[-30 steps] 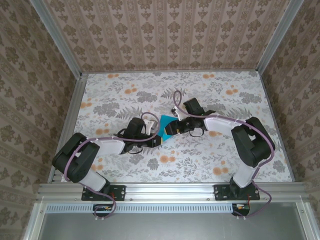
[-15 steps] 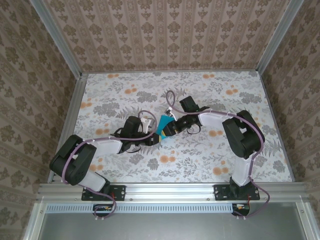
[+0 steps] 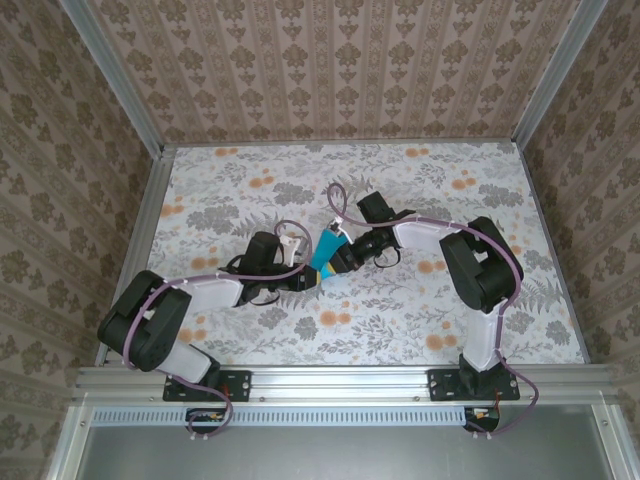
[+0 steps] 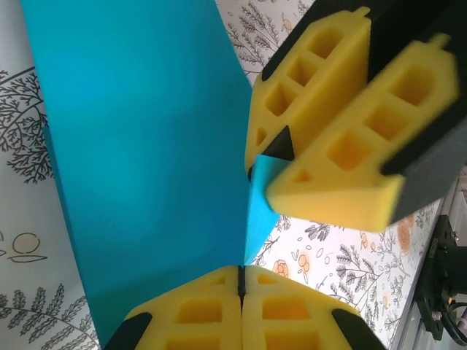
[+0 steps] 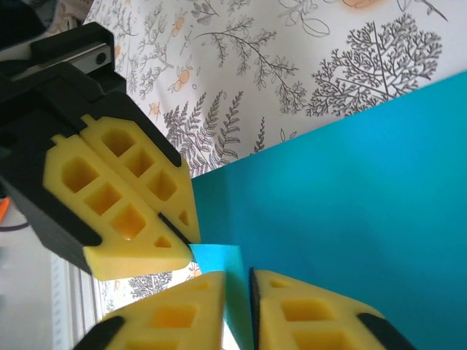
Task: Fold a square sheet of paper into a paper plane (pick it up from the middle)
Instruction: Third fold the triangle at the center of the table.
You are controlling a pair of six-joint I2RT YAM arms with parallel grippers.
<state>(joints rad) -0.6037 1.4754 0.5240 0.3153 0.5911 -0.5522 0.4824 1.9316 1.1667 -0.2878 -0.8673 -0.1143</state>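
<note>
**The left gripper pinches the teal paper sheet (image 3: 325,248) at mid-table as the right closes on it.**
The left gripper (image 4: 239,281) has its pads pressed together on the sheet's edge. The right gripper (image 5: 237,281) is closing on a folded edge just beside it. From above, both wrists hide part of the sheet, with bare flowered table (image 3: 230,180) all around.

A table (image 3: 400,310) covered in a white cloth printed with grey ferns and orange blossoms filled the enclosure. Beige wallpaper with vertical stripes and damask motifs lined the back wall (image 3: 340,70), left wall (image 3: 50,200) and right wall (image 3: 600,180). Aluminium posts (image 3: 110,75) marked the corners, and an aluminium rail (image 3: 340,378) ran along the near edge under even, soft light
</note>
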